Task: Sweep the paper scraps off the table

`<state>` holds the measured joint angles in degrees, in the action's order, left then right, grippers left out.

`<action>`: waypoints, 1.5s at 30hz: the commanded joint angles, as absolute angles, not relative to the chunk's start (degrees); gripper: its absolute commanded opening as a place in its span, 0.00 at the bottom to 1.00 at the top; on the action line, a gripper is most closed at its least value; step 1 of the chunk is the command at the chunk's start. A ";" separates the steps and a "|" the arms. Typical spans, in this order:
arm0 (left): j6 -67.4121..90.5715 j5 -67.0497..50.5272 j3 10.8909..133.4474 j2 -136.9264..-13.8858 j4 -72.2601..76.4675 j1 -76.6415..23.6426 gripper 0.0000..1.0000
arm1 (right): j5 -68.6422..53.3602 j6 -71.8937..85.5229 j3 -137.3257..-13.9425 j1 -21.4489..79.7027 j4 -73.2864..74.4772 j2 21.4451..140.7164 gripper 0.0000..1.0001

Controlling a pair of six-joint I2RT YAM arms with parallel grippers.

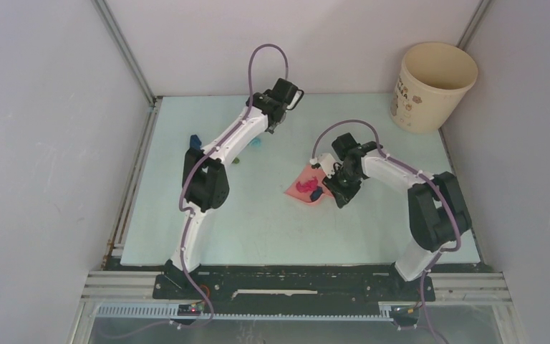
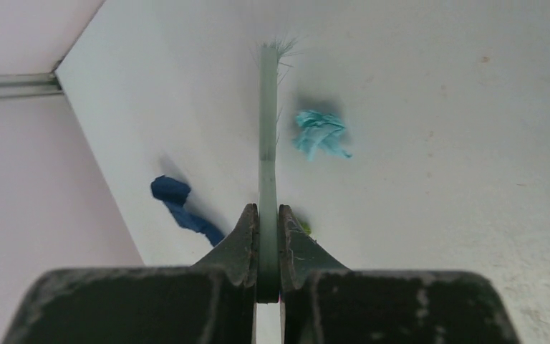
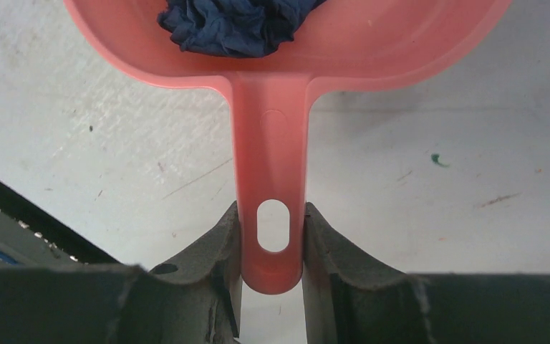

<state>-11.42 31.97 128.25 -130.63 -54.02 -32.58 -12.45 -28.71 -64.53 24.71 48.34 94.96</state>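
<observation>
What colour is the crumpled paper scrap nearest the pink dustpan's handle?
The crumpled paper scrap is dark blue; clearest in right wrist view.

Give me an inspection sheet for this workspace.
Surface: table pale mint, faintly scuffed.
Job's things: teal scrap, dark blue scrap and green bit loose on it; magenta scraps and another dark blue scrap in the pink dustpan.
Clutter: nothing seen.
Grippers: left gripper shut on the green brush; right gripper shut on the dustpan handle.
Cables: purple cables loop off both arms.
Surroundings: cream bucket by the far right corner; grey walls.
</observation>
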 commanded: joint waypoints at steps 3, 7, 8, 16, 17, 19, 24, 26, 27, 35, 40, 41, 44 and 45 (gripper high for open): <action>-12.99 24.77 125.40 -129.60 -52.76 -34.41 0.01 | -12.12 -26.83 -67.97 25.53 48.81 98.88 0.00; -8.43 22.75 118.91 -124.80 -53.24 -36.93 0.00 | -13.11 -26.42 -67.94 25.30 49.18 98.98 0.00; -7.15 21.75 116.25 -122.54 -52.50 -37.87 0.00 | -13.30 -26.31 -67.80 25.20 49.20 98.70 0.00; 6.25 5.27 100.91 -105.06 -45.43 -43.18 0.01 | -13.89 -26.37 -66.53 24.54 48.72 97.57 0.00; 8.22 2.80 98.36 -103.12 -43.05 -43.68 0.01 | -13.77 -26.40 -66.35 24.52 48.69 97.42 0.00; 11.79 -2.28 95.32 -99.64 -40.15 -44.50 0.01 | -13.77 -26.44 -65.83 24.23 48.53 96.97 0.00; 15.45 -0.68 93.27 -93.05 -39.97 -45.57 0.01 | -15.66 -26.92 -64.31 22.74 48.26 94.48 0.00; 15.32 3.55 92.60 -90.10 -40.11 -45.59 0.01 | -16.21 -27.26 -63.25 22.48 47.94 93.53 0.00; 14.89 5.97 92.36 -88.31 -40.35 -45.53 0.01 | -16.40 -27.50 -62.89 22.37 47.91 93.07 0.00; 6.42 25.90 96.15 -87.74 -48.97 -44.32 0.01 | -17.90 -28.42 -61.55 22.33 47.63 90.85 0.00; 2.27 37.03 97.70 -91.74 -53.77 -44.02 0.00 | -18.15 -28.86 -60.99 22.53 47.56 90.43 0.00; 2.28 37.86 97.36 -92.22 -53.93 -43.94 0.00 | -18.19 -28.95 -60.90 22.58 47.42 90.25 0.00; 3.35 37.32 95.32 -92.50 -53.49 -43.69 0.00 | -17.81 -28.94 -60.72 22.76 46.99 90.13 0.00; 3.84 35.80 94.60 -92.36 -53.06 -43.67 0.00 | -17.39 -28.72 -60.66 22.83 46.94 90.56 0.00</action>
